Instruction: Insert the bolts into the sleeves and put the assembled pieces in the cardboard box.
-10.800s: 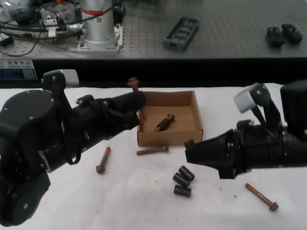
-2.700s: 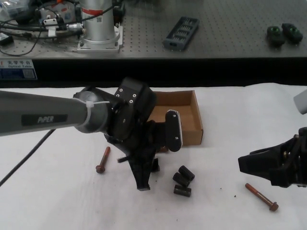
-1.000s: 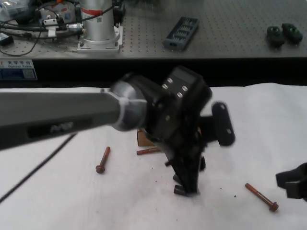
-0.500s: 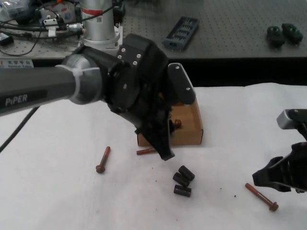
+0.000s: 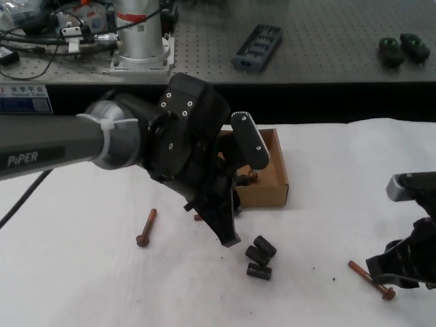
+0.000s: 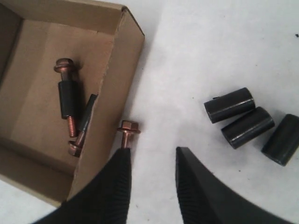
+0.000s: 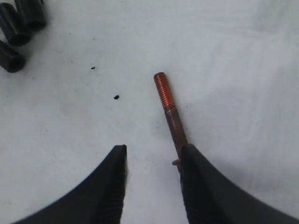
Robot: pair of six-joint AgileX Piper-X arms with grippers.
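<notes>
A white cloth (image 5: pixel 82 293) carries a box (image 5: pixel 271 195) at centre, three sleeves (image 5: pixel 259 257) below it, a bolt (image 5: pixel 146 227) at left, another bolt (image 5: pixel 371 280) lower right.

High cam: rear, looks fwd/down over bench (image 5: pixel 75 279). Wrist cams: close, facing down. All share sleeves (image 5: pixel 259 257).

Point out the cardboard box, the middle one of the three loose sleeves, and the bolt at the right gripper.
cardboard box (image 5: pixel 266 195): high view, on its front wall.
middle loose sleeve (image 6: pixel 247 127): left wrist view, on its curved side.
bolt (image 7: pixel 172 119): right wrist view, on the bare shank beside the thread.
</notes>
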